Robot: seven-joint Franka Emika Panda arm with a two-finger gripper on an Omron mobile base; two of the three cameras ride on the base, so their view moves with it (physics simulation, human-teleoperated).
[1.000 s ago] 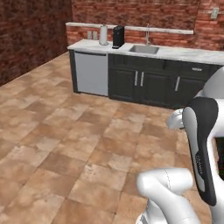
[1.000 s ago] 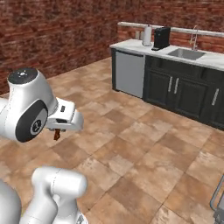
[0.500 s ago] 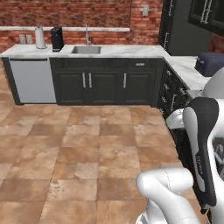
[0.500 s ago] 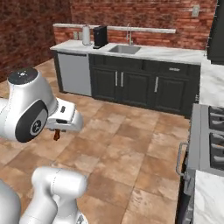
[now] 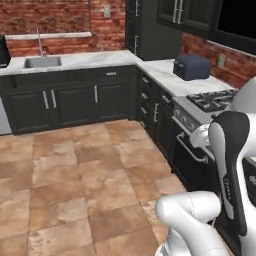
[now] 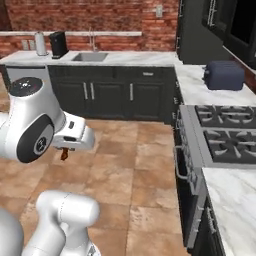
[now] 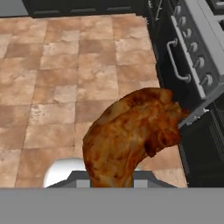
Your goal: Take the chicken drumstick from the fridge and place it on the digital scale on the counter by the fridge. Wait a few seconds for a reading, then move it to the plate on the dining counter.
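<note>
Above the tiled floor (image 7: 65, 78), the fingers (image 6: 64, 155) clench the chicken drumstick (image 7: 131, 135) between them.

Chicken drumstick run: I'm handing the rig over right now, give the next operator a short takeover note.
Gripper: jaws shut on the chicken drumstick, which hangs above the tiled floor with the base out in the kitchen, stove on its right.
Done: drumstick is out of the fridge and in hand.
Cannot tell from these views whether the weighing is finished.
Left: confirm that, then set the drumstick on the plate on the dining counter.
</note>
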